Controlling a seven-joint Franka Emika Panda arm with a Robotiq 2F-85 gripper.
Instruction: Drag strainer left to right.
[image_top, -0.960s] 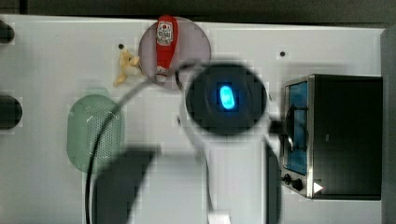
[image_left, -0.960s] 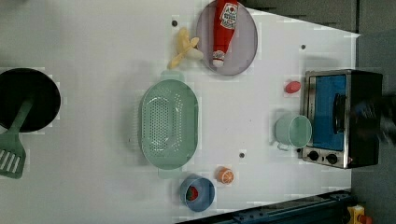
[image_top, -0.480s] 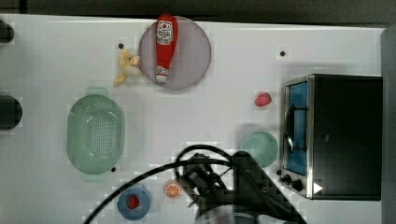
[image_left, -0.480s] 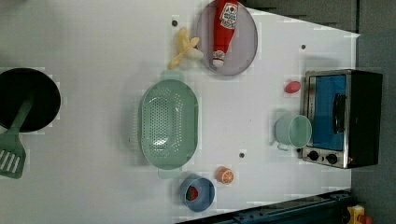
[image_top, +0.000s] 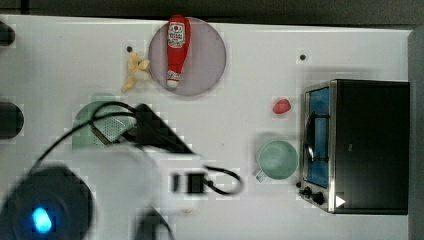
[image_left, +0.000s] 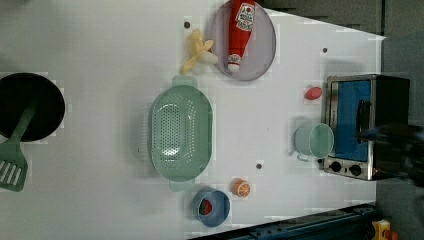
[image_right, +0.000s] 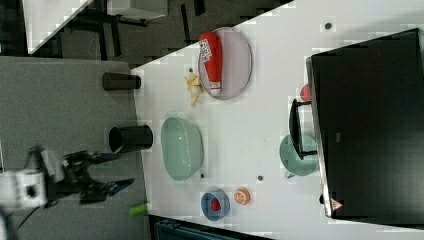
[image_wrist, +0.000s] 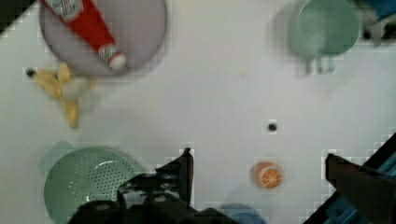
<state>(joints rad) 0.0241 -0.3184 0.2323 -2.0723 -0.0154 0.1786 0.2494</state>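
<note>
Gripper (image_wrist: 259, 163) jaws spread wide, holding nothing, above the table, strainer (image_wrist: 86, 179) untouched beside them

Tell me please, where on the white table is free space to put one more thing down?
In the left view, the table is bare left of the strainer, above the black pan. A second bare strip lies between the strainer and the mug. It is crowded around the plate with ketchup bottle and banana, and near the blue bowl.
</note>
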